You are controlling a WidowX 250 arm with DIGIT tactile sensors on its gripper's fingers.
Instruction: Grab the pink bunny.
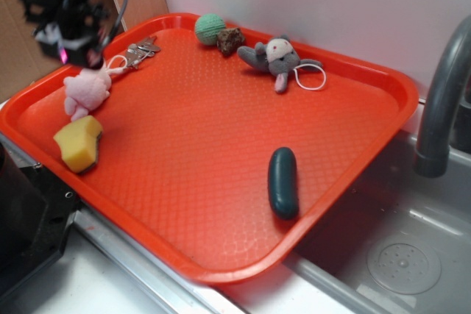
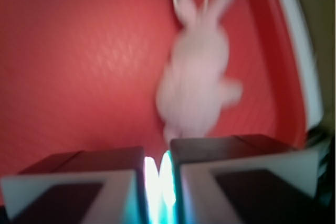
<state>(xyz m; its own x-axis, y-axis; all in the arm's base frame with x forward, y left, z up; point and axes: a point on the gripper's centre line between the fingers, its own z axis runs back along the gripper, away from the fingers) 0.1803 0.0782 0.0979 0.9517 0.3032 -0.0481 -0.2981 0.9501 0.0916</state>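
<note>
Pink bunny (image 1: 87, 90) lay just behind the yellow sponge (image 1: 78, 143) as the gripper (image 2: 157, 169), fingers nearly clenched and empty, hovered above it; reopening and descending seemed next.

Fuzzy plush pink bunny (image 1: 87, 90) on glossy, textured plastic tray (image 1: 221, 152).

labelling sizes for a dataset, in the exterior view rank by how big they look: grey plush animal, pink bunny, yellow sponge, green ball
1. grey plush animal, with limbs spread
2. pink bunny and yellow sponge: look about alike, so not ranked against each other
3. green ball, though it sits farthest from the camera, which may shrink it
</note>
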